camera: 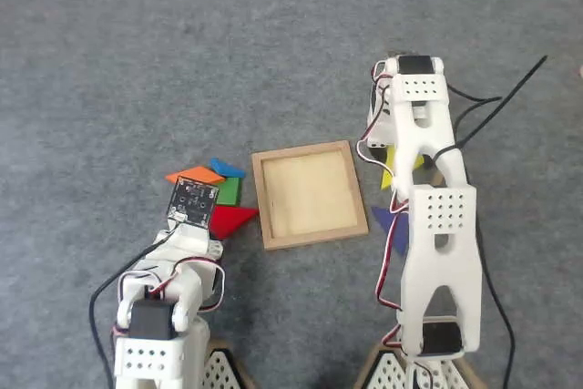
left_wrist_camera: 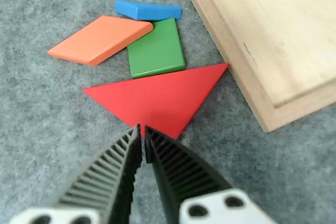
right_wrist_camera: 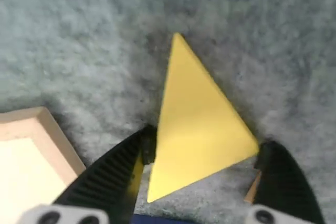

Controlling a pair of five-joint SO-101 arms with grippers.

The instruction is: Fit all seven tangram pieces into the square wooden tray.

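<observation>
The square wooden tray (camera: 310, 193) lies mid-table with nothing in it. Left of it sit an orange parallelogram (left_wrist_camera: 100, 39), a blue piece (left_wrist_camera: 148, 10), a green square (left_wrist_camera: 156, 48) and a red triangle (left_wrist_camera: 157, 95). My left gripper (left_wrist_camera: 142, 130) is shut, its tips at the red triangle's near edge and holding nothing. To the right of the tray lies a yellow triangle (right_wrist_camera: 197, 124). My right gripper (right_wrist_camera: 202, 153) has closed on it, a finger against each side. A purple-blue piece (camera: 383, 218) lies beside the right arm.
The tray's corner (right_wrist_camera: 37, 129) is close to the right gripper. A sliver of blue (right_wrist_camera: 157, 217) and a tan-orange edge (right_wrist_camera: 252, 190) show under the right gripper. Grey carpet (camera: 109, 79) covers the table, and the right arm's cables (camera: 492, 116) trail off to the right.
</observation>
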